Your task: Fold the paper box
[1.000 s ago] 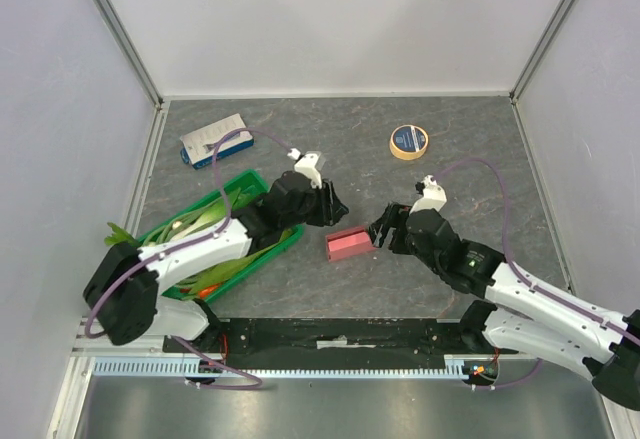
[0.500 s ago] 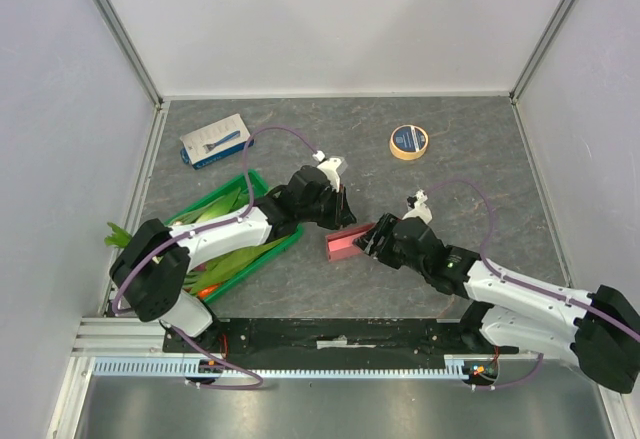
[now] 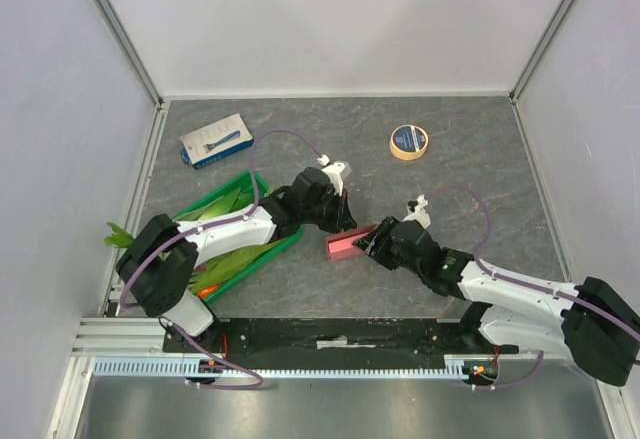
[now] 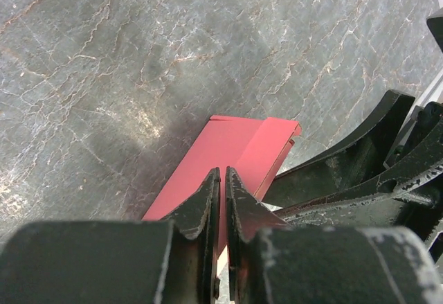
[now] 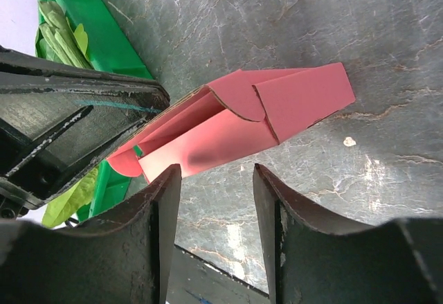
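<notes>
Lower centre of the overhead view: a small, long pink-salmon card box [image 3: 350, 243], part-folded with its end flaps loose, lies on the grey marbled tabletop [image 3: 470, 179] between two black pincers. The left gripper [image 4: 221, 174], reaching in from the upper left, has its jaws shut on nothing, against the outside of the box's long wall, apparently to pin the box while the other arm works. The right gripper [image 5: 215, 170], coming from the lower right, stands with jaws apart and nothing between them, its tips just short of the box's long side, placed, it seems, to press a flap home. At the left of the frame a green plastic crate [image 3: 250, 176] holds long leafy green stalks [image 3: 195, 221] and something orange [image 3: 205, 289] at its lower end, too small to name. A blue-and-white flat package [image 3: 215, 140] sits upper left and a round roll of tape [image 3: 408, 142] upper right, both well apart from the work.
</notes>
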Motion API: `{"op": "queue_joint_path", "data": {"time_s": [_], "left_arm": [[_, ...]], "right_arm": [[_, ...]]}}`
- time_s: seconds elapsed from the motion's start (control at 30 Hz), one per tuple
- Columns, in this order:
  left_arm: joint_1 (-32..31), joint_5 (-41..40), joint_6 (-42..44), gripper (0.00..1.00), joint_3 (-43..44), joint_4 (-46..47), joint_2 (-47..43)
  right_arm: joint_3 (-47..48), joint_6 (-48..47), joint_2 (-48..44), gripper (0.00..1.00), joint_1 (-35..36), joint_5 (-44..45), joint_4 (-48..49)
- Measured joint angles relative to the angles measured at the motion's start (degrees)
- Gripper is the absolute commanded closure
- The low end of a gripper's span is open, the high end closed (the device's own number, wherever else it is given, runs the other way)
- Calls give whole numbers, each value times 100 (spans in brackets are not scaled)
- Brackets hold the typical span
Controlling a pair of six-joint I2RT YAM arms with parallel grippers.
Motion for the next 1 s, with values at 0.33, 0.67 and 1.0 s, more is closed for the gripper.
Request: {"op": "queue_joint_path", "data": {"time_s": [0.33,0.67,1.0], "left_arm": [[-179,-92,0,95,-48,116,15],[-380,-568,-4,97,-254,501,13],[-468,-1069,-170,98,-575,931,9]], "right_arm": [[-72,354,214,59,2,120,284],[-72,787,376,67,7,142,492],[-85,1185,417,67,39,247,564]]}}
